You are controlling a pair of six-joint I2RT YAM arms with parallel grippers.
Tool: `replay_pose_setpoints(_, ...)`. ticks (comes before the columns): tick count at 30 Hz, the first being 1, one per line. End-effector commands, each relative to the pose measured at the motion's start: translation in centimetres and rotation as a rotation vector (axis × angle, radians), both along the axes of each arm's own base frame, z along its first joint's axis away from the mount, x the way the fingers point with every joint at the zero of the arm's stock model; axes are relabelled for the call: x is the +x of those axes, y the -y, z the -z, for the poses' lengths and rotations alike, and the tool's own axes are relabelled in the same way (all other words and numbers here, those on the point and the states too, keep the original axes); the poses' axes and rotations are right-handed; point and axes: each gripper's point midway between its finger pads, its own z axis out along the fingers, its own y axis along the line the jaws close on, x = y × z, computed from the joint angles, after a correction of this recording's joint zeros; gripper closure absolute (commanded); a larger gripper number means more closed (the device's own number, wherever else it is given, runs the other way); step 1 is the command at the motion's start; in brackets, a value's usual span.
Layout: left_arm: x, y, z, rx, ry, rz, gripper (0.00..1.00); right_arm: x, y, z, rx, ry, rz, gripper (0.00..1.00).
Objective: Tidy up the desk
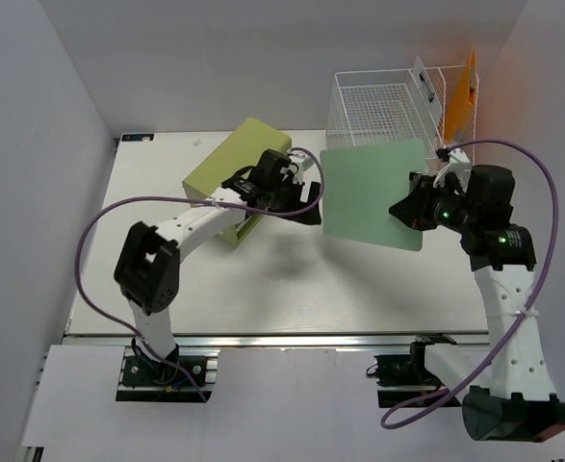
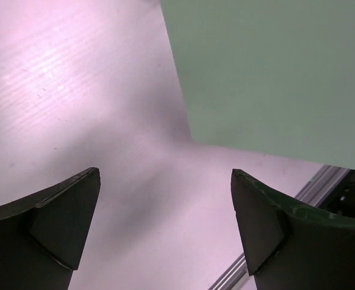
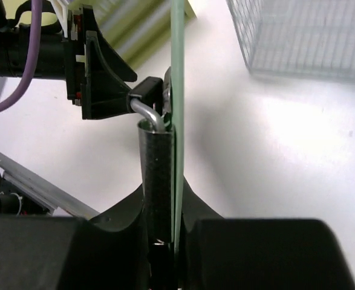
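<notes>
One right pincer [image 1: 406, 211] finger hides beneath green sheet [image 1: 369, 188].

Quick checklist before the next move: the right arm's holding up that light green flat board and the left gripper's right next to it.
1. Right gripper grip on the light green flat board: ok, shut on its right edge.
2. Left gripper ready: ok, jaws apart, nothing between them, at the board's left edge.
3. Board off the white desk: ok, its shadow lies beneath it.
4. Room in the white wire tray rack: ok, the large basket looks free; an orange sheet stands at its right end.
5. Left arm's purple cable free of the board: cannot tell.
</notes>
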Motion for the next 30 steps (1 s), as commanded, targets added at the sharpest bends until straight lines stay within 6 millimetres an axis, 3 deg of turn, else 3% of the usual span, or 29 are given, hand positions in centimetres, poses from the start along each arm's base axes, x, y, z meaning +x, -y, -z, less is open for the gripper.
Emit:
replay_pose_setpoints(1, -0.5, -1.6, -6.9, -0.064, 0.119, -0.060, 0.02, -1.5, -0.8, -6.2, -0.002, 0.201, -0.092, 1.00)
replay_pose_setpoints(5, -1.1, -4.1, -11.0, -0.080, 0.205, -0.148, 0.02, -1.4, -0.8, -10.5, 0.016, 0.309, -0.073, 1.00)
replay_pose_setpoints(8, -1.3, -6.7, -14.1, -0.085, 0.282, -0.266, 0.02, 0.0, -0.6, -13.0, 0.076, 0.376, -0.004, 1.00)
replay_pose_setpoints(11, -1.1, -9.4, -16.3, -0.065, 0.344, -0.392, 0.02, 1.8, -0.1, -14.2, 0.161, 0.376, 0.089, 1.00)
replay_pose_setpoints(15, -1.1, -11.4, -17.6, -0.040, 0.367, -0.479, 0.02, 5.2, 2.3, -17.0, 0.292, 0.475, 0.309, 1.00)
replay_pose_setpoints(18, -1.0, -11.9, -18.0, -0.031, 0.382, -0.499, 0.02, 6.3, 4.5, -18.0, 0.404, 0.510, 0.478, 1.00)
replay_pose_setpoints(21, -0.8, -12.0, -18.3, -0.029, 0.390, -0.504, 0.02, 7.7, 6.6, -17.4, 0.487, 0.549, 0.619, 1.00)
replay_pose_setpoints(24, -0.5, -11.6, -18.1, -0.019, 0.381, -0.494, 0.02, 9.3, 7.5, -15.0, 0.573, 0.496, 0.711, 1.00)
replay_pose_setpoints(25, -0.4, -11.5, -17.9, -0.018, 0.380, -0.494, 0.02, 9.9, 7.6, -13.0, 0.624, 0.438, 0.741, 1.00)
replay_pose_setpoints(28, -0.3, -11.0, -17.4, -0.015, 0.362, -0.478, 0.02, 10.8, 8.6, -11.1, 0.717, 0.416, 0.827, 1.00)
replay_pose_setpoints(30, -0.3, -10.7, -17.1, -0.022, 0.350, -0.464, 0.02, 11.3, 9.7, -8.4, 0.766, 0.387, 0.915, 1.00)
